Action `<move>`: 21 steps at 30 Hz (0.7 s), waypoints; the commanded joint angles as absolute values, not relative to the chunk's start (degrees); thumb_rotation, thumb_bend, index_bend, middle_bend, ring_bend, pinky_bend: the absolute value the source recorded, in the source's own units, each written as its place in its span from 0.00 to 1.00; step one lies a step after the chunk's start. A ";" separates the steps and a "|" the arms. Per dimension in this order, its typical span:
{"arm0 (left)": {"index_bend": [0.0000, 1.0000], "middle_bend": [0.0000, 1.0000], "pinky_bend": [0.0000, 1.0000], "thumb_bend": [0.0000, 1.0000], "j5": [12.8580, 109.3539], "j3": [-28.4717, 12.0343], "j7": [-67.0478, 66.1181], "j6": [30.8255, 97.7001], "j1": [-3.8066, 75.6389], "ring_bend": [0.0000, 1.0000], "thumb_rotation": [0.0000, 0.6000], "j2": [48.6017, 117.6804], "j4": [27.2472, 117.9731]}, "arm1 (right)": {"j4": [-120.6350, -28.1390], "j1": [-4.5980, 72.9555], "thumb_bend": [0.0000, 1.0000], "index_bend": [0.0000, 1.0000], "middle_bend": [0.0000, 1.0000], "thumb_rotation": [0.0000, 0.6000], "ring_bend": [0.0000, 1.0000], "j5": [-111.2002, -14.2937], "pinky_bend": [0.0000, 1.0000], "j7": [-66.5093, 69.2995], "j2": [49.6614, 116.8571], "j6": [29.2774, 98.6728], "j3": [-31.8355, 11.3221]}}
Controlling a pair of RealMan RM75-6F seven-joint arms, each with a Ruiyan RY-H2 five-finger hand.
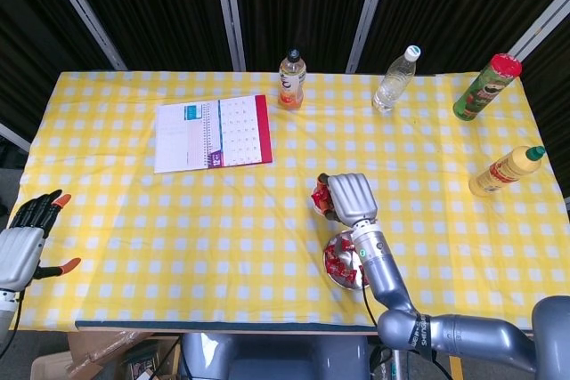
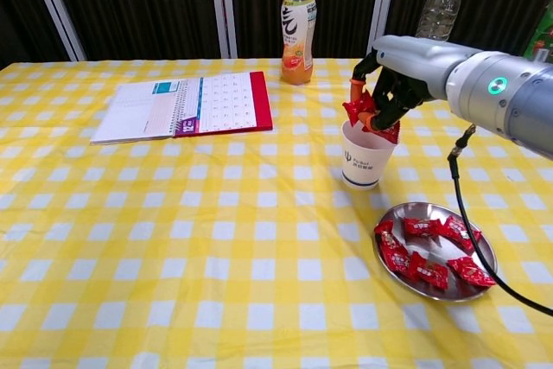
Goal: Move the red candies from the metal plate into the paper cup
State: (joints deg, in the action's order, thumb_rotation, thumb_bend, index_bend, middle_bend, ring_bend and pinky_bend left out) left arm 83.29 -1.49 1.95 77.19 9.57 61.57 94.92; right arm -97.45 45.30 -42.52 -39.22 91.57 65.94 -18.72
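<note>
**Candy poised over the cup mouth**

Nearest the robot, the metal plate (image 2: 480,279) is sitting on the yellow checked worktop (image 2: 173,257) and is carrying several red candies (image 2: 421,267) that are waiting their turn. Just beyond it, the paper cup (image 2: 365,155) is standing upright. The right robot hand (image 2: 380,103) is hovering directly above the cup's rim, its fingers clamping two red candies (image 2: 363,115), so the drop-off step is in hand. The next move, as I judge it, is calling for the fingers to spread so the candies fall inside, then for a return to the plate. Off at the worktop's near left edge, the left robot hand (image 1: 22,242) is idling, fingers apart and holding nothing.
</note>
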 commanded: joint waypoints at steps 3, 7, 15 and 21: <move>0.00 0.00 0.00 0.00 83.27 -1.50 1.71 77.10 9.64 0.00 1.00 61.44 95.32 | -93.48 46.20 0.52 0.70 0.82 1.00 0.89 -40.91 0.95 -37.78 93.19 64.09 -18.28; 0.00 0.00 0.00 0.00 83.13 -1.50 1.45 77.00 9.66 0.00 1.00 61.39 95.58 | -91.57 46.09 0.52 0.68 0.82 1.00 0.89 -40.84 0.95 -36.14 93.71 63.11 -17.56; 0.00 0.00 0.00 0.00 82.99 -1.36 1.43 76.77 9.64 0.00 1.00 61.27 95.55 | -90.33 45.87 0.51 0.47 0.82 1.00 0.89 -42.23 0.95 -33.74 94.36 62.55 -16.58; 0.00 0.00 0.00 0.00 83.02 -1.39 1.37 76.86 9.63 0.00 1.00 61.25 95.59 | -90.44 45.93 0.40 0.34 0.82 1.00 0.89 -43.41 0.95 -32.78 94.72 63.24 -16.55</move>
State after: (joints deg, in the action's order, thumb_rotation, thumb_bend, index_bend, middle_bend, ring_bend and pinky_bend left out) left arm 83.01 -1.38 1.35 76.85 9.63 61.25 95.60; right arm -90.41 45.92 -43.30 -32.87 94.68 63.14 -16.52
